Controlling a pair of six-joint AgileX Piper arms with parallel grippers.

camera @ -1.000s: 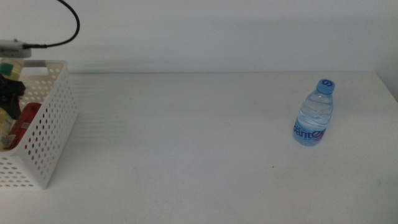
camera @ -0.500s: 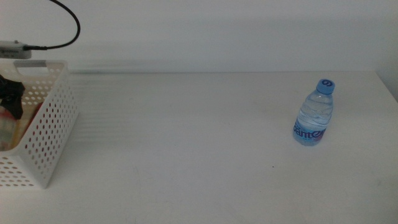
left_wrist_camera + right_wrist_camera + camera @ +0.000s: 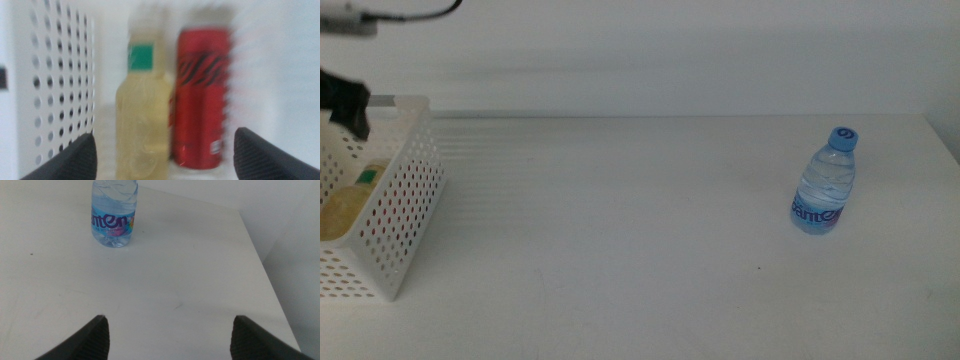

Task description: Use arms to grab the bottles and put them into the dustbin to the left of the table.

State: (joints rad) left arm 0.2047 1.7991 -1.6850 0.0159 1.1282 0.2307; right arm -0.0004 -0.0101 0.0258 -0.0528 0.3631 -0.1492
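Observation:
The white perforated dustbin (image 3: 395,225) stands at the table's left edge. Inside it lie a yellow-liquid bottle (image 3: 142,115) with a green neck label and a red soda can (image 3: 200,100), side by side; the yellow bottle (image 3: 342,208) also shows over the rim in the middle view. My left gripper (image 3: 348,102) hangs above the bin's far rim, and its wrist view shows it (image 3: 164,135) open with nothing held. A blue-capped water bottle (image 3: 825,185) stands upright at the table's right. My right gripper (image 3: 170,322) is open, well short of that bottle (image 3: 114,215).
The white table (image 3: 620,220) runs wide between the bin and the water bottle. Its right edge (image 3: 260,255) lies well to the right of the water bottle. A black cable (image 3: 420,12) trails at the top left.
My left gripper has risen out of the dustbin to above its rim. The yellow bottle now lies free in the bin. The water bottle has not moved.

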